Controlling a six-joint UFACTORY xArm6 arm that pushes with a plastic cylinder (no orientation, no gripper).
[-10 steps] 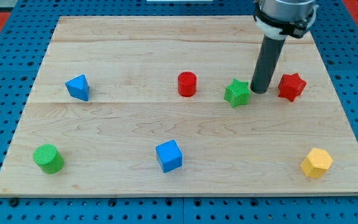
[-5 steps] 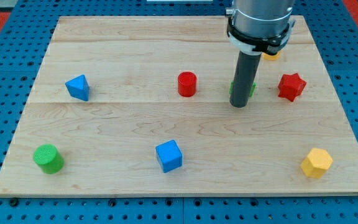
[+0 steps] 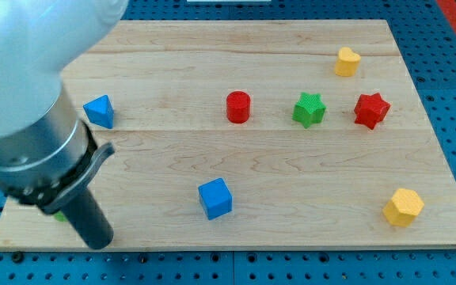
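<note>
No jaws are fitted on this arm; I am working with a bare dark rod that is gripping nothing. My tip (image 3: 98, 242) is moving near the bottom left corner of the wooden worktop (image 3: 291, 47). A green block (image 3: 57, 214) is peeking out just beside the rod, too hidden to tell its shape or whether they touch. Going rightward, I am seeing a blue pyramid (image 3: 99, 111), a blue cube (image 3: 215, 198), a red cylinder (image 3: 238, 106), a green star (image 3: 309, 109), a small yellow block (image 3: 347, 61) near the top, a red star (image 3: 371, 110) and a larger yellow block (image 3: 403, 207), all well apart from my tip.
</note>
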